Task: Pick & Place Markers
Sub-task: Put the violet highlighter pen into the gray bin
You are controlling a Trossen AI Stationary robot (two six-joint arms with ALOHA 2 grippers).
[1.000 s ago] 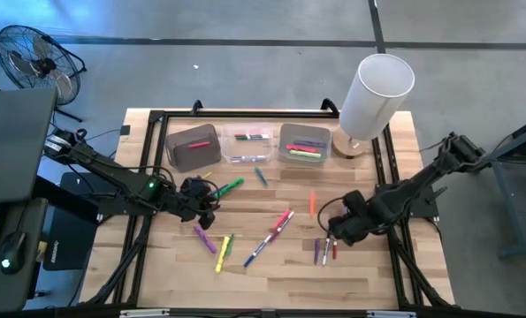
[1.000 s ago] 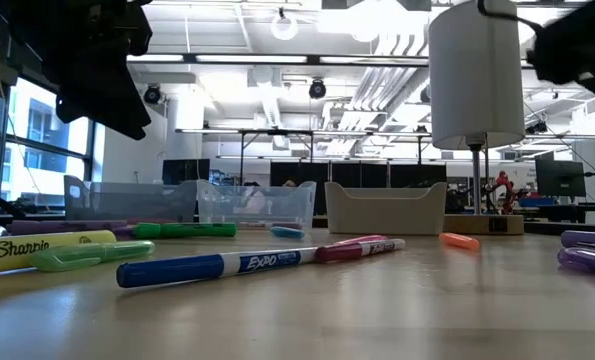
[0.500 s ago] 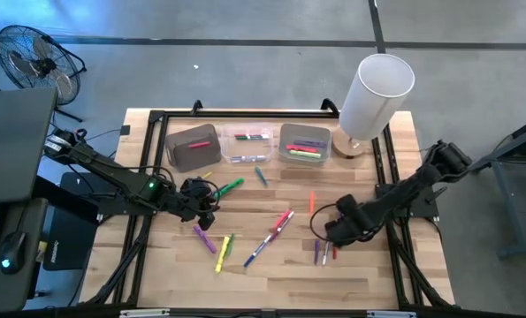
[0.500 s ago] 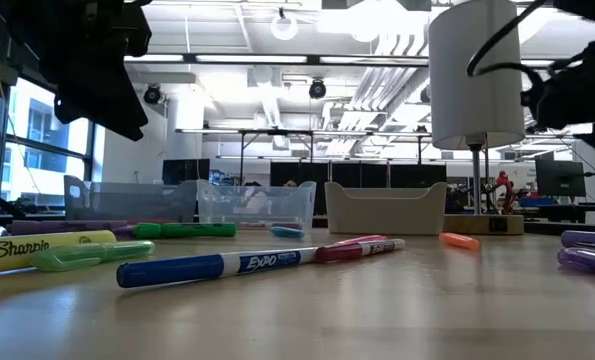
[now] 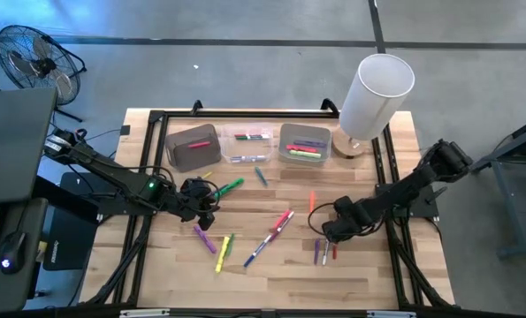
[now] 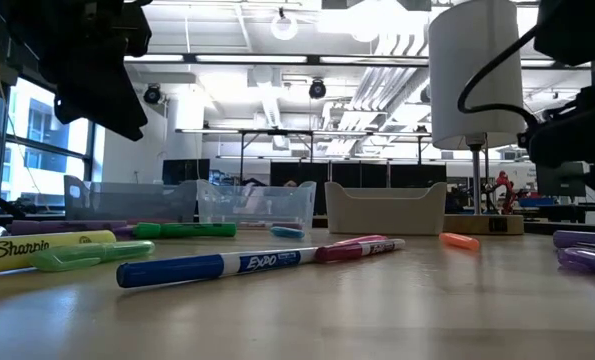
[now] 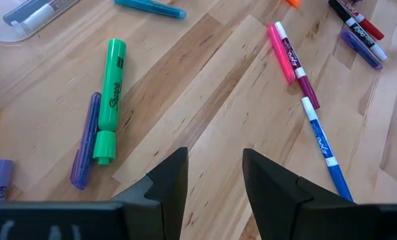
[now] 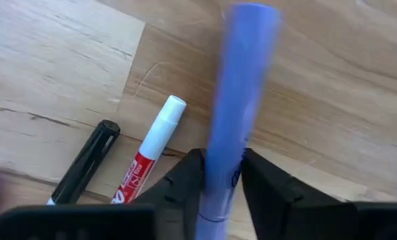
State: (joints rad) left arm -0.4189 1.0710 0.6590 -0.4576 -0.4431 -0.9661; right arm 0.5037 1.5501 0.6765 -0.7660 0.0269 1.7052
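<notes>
Right wrist view shows a smooth purple plastic marker [image 8: 238,100] clamped between the dark fingers of the right gripper [image 8: 219,175]. Its long axis runs straight forward from the fingertips, the free end projecting well past them. Beneath it on the pale wooden table [image 8: 65,60] lie a white-barrelled marker with a red label [image 8: 148,150] and a black-capped marker [image 8: 85,160], side by side and apart from the held one.

In the high view the right gripper [image 5: 331,231] is at the right half of the table, nearer the front edge than the back. Three rectangular bins [image 5: 248,144], the outer two grey and the middle one clear, stand in a row along the back edge, well apart from it. Judged from this layout, the coming move is a carry toward the back edge, barrel kept level.

The left gripper [image 7: 215,175] hovers over the left half of the table, fingers narrowly parted and holding nothing. A green highlighter [image 7: 109,100] lies just beside a slim purple marker [image 7: 85,140], ahead of those fingers.
</notes>
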